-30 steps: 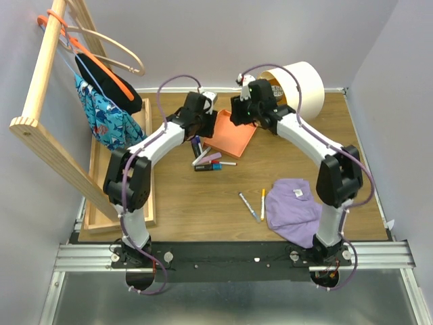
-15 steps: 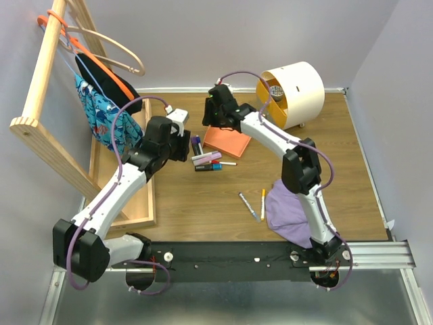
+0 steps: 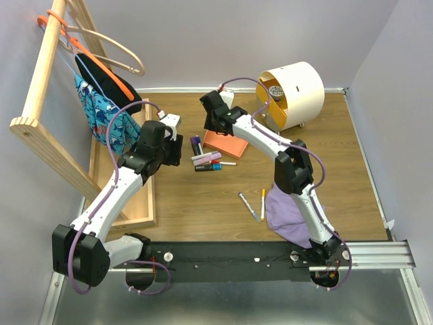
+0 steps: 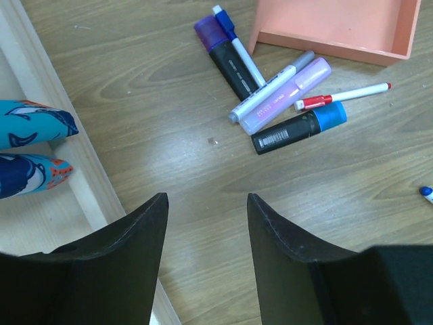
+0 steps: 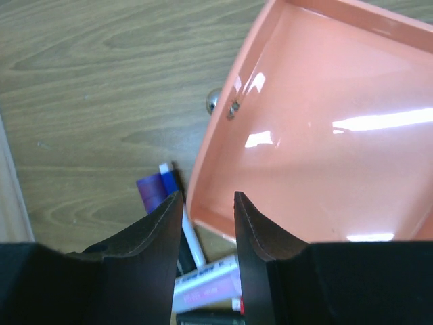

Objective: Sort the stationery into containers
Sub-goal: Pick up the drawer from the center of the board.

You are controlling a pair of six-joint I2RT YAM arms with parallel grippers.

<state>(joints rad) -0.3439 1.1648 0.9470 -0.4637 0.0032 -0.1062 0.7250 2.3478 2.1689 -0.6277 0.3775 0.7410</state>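
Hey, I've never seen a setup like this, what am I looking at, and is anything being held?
Two robot arms stand at a table's near edge. The wide picture looks down from above; the other two come from a camera on each wrist, so the black shapes are fingers. On the wood lie a cluster of markers, an orange drawer, two pens and a purple cloth. The left pincer is open and empty. The right pincer is still above the drawer's corner; it grips nothing yet.
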